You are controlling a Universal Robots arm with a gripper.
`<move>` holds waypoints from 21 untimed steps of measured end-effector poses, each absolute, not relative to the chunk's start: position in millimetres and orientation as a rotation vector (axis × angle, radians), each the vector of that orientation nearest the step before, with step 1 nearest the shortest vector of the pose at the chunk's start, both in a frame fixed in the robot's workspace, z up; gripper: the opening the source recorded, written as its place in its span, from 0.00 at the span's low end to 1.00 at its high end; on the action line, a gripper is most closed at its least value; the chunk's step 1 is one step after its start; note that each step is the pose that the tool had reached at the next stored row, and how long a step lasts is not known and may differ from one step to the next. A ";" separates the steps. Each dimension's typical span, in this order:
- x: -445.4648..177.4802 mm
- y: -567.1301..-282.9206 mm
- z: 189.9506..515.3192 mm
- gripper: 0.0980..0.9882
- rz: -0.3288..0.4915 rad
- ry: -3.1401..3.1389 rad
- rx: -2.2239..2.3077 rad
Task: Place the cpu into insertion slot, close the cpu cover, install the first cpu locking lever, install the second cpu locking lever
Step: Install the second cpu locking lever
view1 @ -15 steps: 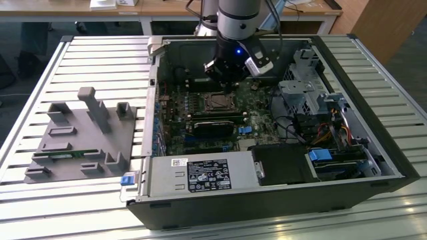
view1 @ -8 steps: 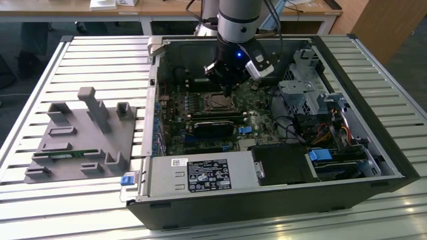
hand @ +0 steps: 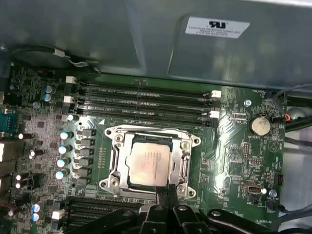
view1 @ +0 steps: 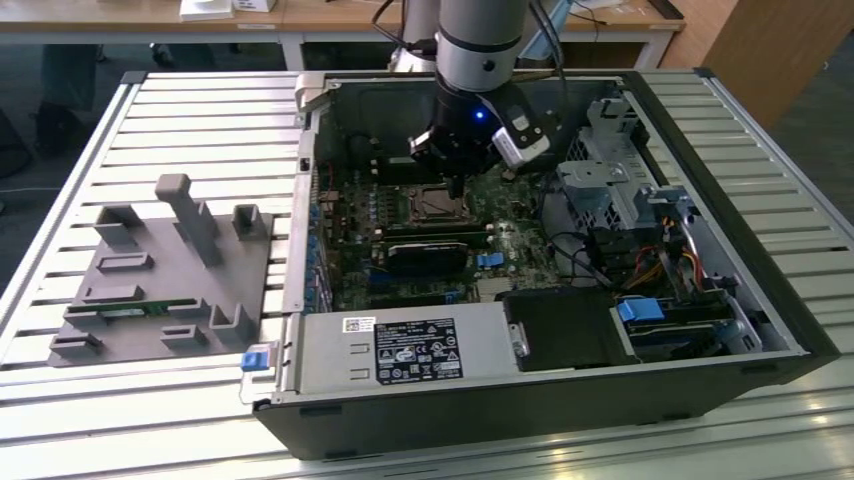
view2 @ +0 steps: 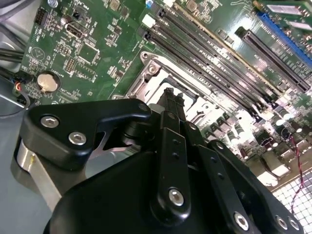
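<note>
The cpu [hand: 149,163], a square chip with a silvery top, sits in the insertion slot [hand: 113,181] on the green motherboard. The cpu cover [hand: 185,157], a silver frame, lies flat around the chip, whose top shows through its opening. My gripper [hand: 168,191] is shut with nothing between its fingers. Its tips rest at the socket's edge, just beside the chip. In the second wrist view the black fingers [view2: 171,105] point down at the socket's metal frame [view2: 155,73]. In the exterior view the gripper [view1: 461,186] hangs just above the socket [view1: 430,203] inside the open computer case.
Memory slots [hand: 146,102] run along one side of the socket, capacitors [hand: 63,148] along another. A coin battery [hand: 259,125] lies nearby. A black card [view1: 434,250], drive cage [view1: 607,185] and case walls [view1: 310,150] crowd the arm. A grey fixture [view1: 167,270] stands on the slatted table.
</note>
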State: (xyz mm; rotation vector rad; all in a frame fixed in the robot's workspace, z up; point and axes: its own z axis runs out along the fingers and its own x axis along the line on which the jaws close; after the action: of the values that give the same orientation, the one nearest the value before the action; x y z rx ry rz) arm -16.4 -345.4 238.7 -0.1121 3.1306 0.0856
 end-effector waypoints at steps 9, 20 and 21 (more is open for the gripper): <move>-13.0 -346.5 237.3 0.01 0.088 3.134 -0.112; -12.6 -353.8 234.2 0.01 0.104 3.139 -0.112; -12.5 -354.1 232.8 0.01 0.104 3.140 -0.112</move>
State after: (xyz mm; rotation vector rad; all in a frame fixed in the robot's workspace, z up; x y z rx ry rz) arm -12.5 -354.1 232.8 -0.1122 3.1404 0.1041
